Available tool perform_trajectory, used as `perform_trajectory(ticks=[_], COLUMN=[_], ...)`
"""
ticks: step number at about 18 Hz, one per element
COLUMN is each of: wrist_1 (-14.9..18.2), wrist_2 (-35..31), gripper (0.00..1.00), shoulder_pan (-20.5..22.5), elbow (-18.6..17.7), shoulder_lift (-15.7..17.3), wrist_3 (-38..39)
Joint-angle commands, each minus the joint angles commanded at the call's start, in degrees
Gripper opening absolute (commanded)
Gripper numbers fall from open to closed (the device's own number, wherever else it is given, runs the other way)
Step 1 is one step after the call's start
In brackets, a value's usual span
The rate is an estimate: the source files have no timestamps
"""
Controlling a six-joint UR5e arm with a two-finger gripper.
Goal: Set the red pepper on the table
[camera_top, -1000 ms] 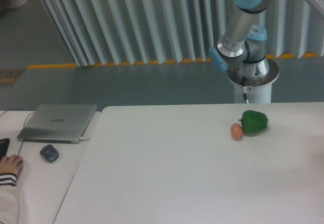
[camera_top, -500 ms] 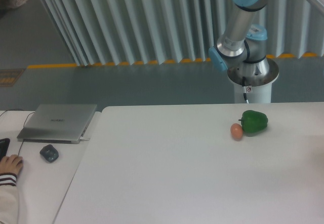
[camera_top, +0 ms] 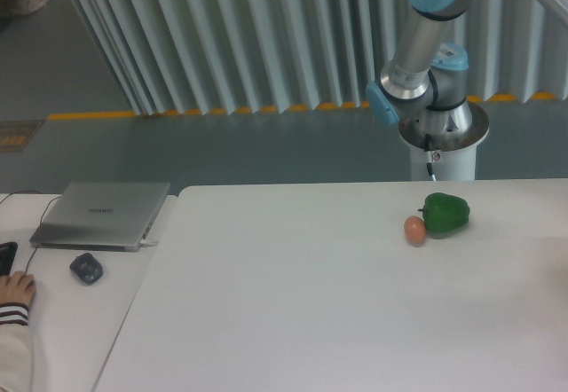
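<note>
Big white table across most of the view; green pepper near its back right, w/ small orange-brown ball touching its left side; no red pepper anywhere in view, so can't tell where it is; only the robot arm's base and blue-capped joints showing behind the table, w/ the upper arm running out the top right edge; gripper out of frame, so can't tell if open or closed or holding anything. Left side: white desk w/ closed grey laptop, dark mouse in front of it; a person's hand w/ striped cuff at the left edge, near the mouse but apart.
</note>
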State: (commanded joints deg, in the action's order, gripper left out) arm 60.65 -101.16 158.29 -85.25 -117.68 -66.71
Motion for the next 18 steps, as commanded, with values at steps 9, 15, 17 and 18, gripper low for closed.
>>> perform_trajectory(ticks=[9, 15, 17, 18], wrist_1=[-1.8, -2.3, -2.3, -2.3], wrist_2=[-0.3, -0.4, -0.4, -0.4], gripper=[1.00, 1.00, 1.00, 1.00], shoulder_pan=[-0.2, 0.2, 1.0, 1.1], elbow=[-0.6, -1.5, -1.6, -1.6], shoulder_lift=[-1.3, -1.8, -1.9, -1.9], wrist_3=[0.1, 0.2, 0.2, 0.2])
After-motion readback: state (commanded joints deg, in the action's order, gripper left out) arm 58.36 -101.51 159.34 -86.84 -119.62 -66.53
